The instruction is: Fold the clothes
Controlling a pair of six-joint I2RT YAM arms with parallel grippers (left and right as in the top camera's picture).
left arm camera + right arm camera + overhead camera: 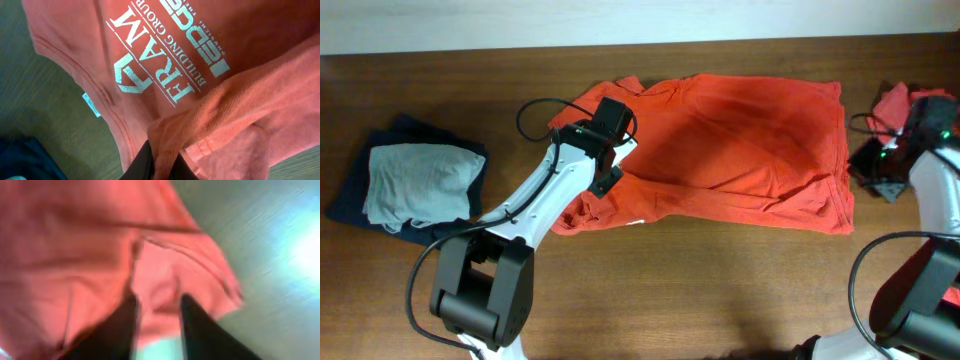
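Observation:
An orange-red T-shirt [740, 150] of the clothes lies spread across the middle of the table. My left gripper [608, 176] sits over its crumpled left end. In the left wrist view that gripper [163, 162] is shut on a pinched fold of the shirt [240, 95], beside the white "FRAM" print [150, 65]. My right gripper [865, 165] is at the shirt's right edge. The blurred right wrist view shows its dark fingers [117, 327] apart, the gripper [157, 325] open, with orange-red cloth [75, 245] in the gap and beyond. Another red garment [893, 100] lies at the far right.
A folded pale grey garment [425, 180] on a navy one [360, 190] rests at the left side. The wooden table [720, 290] runs along the front. A black cable [535, 110] loops by the left wrist.

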